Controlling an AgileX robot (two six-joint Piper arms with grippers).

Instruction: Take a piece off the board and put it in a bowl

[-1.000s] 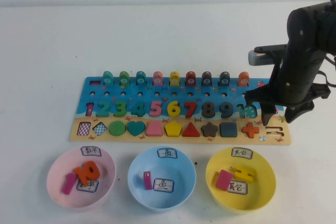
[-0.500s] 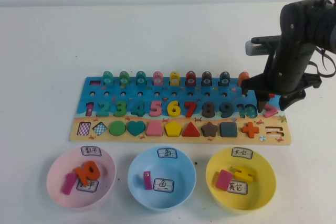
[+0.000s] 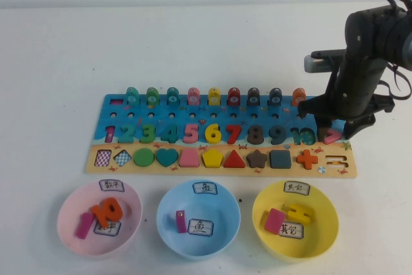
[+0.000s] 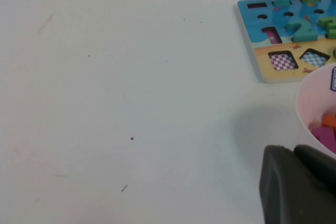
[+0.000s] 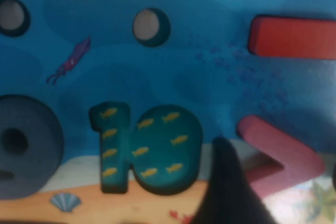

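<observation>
The board [image 3: 193, 120] lies across the middle of the table. The pinkish-red chevron piece [image 3: 332, 138] sits in its slot at the board's right end, beside the teal 10 [image 3: 302, 136]. My right gripper [image 3: 336, 131] is open and hangs just over the chevron, one finger on each side. In the right wrist view the chevron [image 5: 283, 153] lies between a dark finger [image 5: 226, 192] and the frame edge. The yellow bowl [image 3: 322, 239] stands in front of the board at the right. My left gripper [image 4: 296, 182] is shut and sits low beside the pink bowl [image 4: 315, 103], out of the high view.
The red minus bar [image 5: 294, 36] lies behind the chevron. The yellow bowl holds a pink block [image 3: 275, 220] and a yellow piece [image 3: 300, 212]. A light blue bowl [image 3: 225, 230] and the pink bowl [image 3: 67, 230] stand to its left. Fish pegs [image 3: 214, 96] line the board's far edge.
My right gripper has come down lower over the board's right end. The chevron, hidden before, now shows between the open fingers.
</observation>
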